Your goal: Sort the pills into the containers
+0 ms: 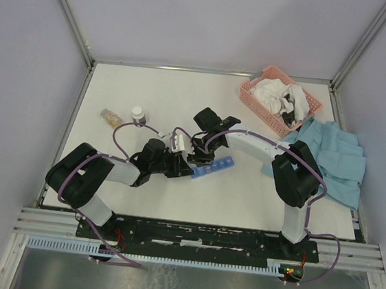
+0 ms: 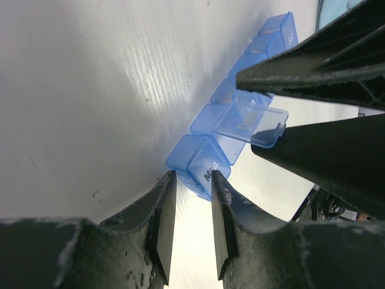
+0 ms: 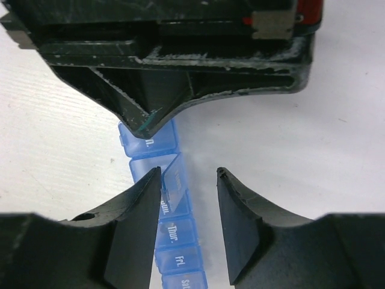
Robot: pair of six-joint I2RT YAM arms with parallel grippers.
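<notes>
Top: blue plastic pill organiser (image 1: 217, 166) sits mid-table. Both arms meet at its 8 o'clock end. An amber bottle (image 1: 111, 116) lies at 10 o'clock.
Left wrist: left gripper (image 2: 192, 174) is nearly closed at the glossy square MON cell (image 2: 197, 158), probably steadying the strip. Can't tell if it's clamped.
Right wrist: right gripper (image 3: 190, 173) has its fingers apart, straddling the raised translucent lid (image 3: 171, 180), probably to flip it. No pills visible.

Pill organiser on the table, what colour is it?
The organiser is translucent blue; the left wrist view shows it best.

The white table (image 1: 184, 95) bears a blue pill strip (image 1: 217, 168), two bottles (image 1: 137, 114), a pink basket (image 1: 254, 90) and teal cloth (image 1: 336, 159)
</notes>
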